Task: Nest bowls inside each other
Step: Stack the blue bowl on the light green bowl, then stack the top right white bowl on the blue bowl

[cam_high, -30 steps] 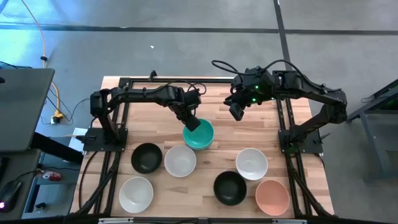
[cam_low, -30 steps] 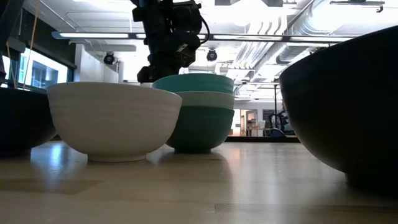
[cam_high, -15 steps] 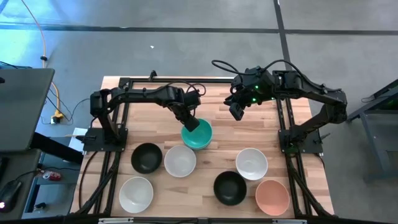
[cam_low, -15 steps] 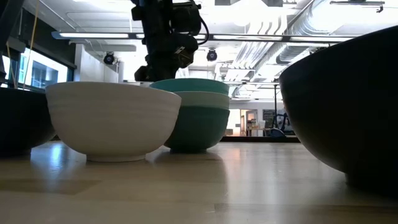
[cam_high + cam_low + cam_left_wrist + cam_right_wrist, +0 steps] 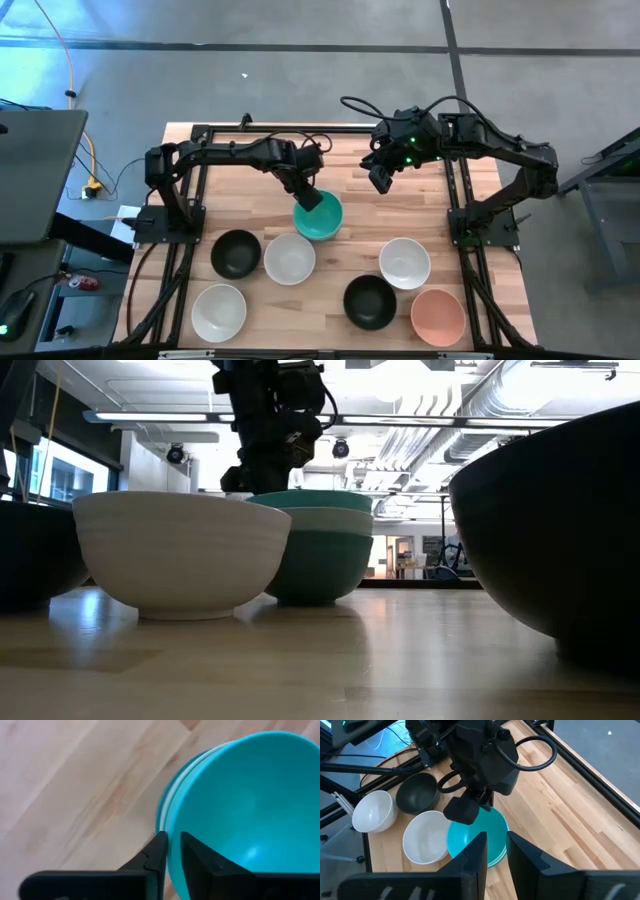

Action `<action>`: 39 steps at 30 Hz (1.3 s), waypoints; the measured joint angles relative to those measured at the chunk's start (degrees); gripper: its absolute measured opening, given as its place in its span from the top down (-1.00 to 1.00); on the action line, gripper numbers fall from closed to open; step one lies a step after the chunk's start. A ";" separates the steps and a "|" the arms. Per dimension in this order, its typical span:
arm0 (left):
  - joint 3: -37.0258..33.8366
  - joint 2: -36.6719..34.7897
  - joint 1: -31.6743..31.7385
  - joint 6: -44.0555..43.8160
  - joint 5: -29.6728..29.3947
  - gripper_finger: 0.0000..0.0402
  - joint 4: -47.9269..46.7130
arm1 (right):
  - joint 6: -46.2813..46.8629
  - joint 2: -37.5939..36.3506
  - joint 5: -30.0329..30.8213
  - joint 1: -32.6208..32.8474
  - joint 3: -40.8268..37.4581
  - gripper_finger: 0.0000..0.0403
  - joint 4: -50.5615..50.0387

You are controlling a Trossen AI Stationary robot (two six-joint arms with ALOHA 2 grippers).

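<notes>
Nine bowls (image 5: 289, 258) on wooden table (image 5: 350, 200)

The black bowl (image 5: 560, 530) (low view) is cut off by the edge; the nested stack (image 5: 318, 550) sits half-hidden behind the white bowl (image 5: 180, 550).

A butcher-block table (image 5: 350, 190) in a black frame (image 5: 185, 240) stands on a grey concrete floor (image 5: 300, 80) crossed by dark seams, with a yellow cable (image 5: 62, 50) trailing at far left beside a dark monitor (image 5: 35, 175). From table height, the room behind shows long ceiling strip lights (image 5: 170, 417), pale ducts (image 5: 480, 405) at upper right and a bright window (image 5: 55, 478) at left.
</notes>
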 joint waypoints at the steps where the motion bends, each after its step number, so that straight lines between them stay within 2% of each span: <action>1: 0.00 0.00 0.00 0.13 0.75 0.71 0.70 | 0.00 0.00 0.01 0.00 0.00 0.68 0.00; 7: 0.00 0.00 -0.09 0.18 1.19 0.50 2.04 | 0.00 -0.01 0.00 0.00 0.00 0.68 -0.96; 12: 0.00 -0.01 0.16 0.31 2.52 0.42 1.92 | 0.00 -0.01 0.01 0.00 0.00 0.68 -1.36; 23: 0.00 -0.65 1.13 1.09 4.27 0.41 1.41 | -0.01 -0.01 0.01 0.00 0.00 0.68 -2.05; 33: -0.06 -4.64 4.46 3.83 3.95 0.41 -1.57 | -0.42 -0.02 -0.17 0.00 0.00 0.68 -4.06; 39: 0.01 -9.81 8.00 8.62 5.96 0.41 -1.49 | -0.29 -0.02 -6.09 -0.04 0.00 0.68 -13.18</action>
